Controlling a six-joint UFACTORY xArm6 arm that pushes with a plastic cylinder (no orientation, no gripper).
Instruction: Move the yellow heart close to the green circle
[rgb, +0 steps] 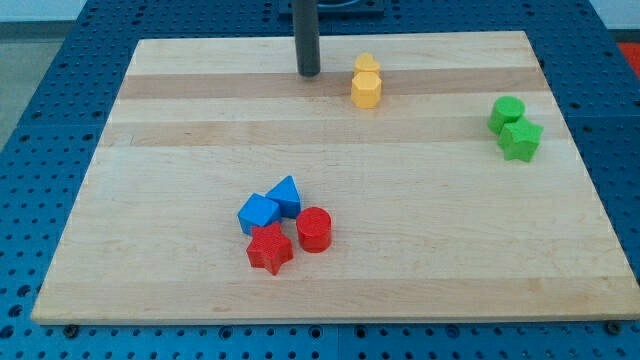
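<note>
Two yellow blocks sit touching near the view's top centre: the upper one (367, 64) and a hexagon-like one (366, 90) just below it; the upper one is the heart. The green circle (506, 112) is at the view's right, touching a green star (520, 140) below it. My tip (308, 73) rests on the board about 45 px left of the yellow blocks, not touching them.
A cluster lies at the lower centre: a blue block (258, 213), a blue triangle-like block (286, 195), a red cylinder (314, 229) and a red star (269, 248). The wooden board (150, 200) sits on a blue perforated table.
</note>
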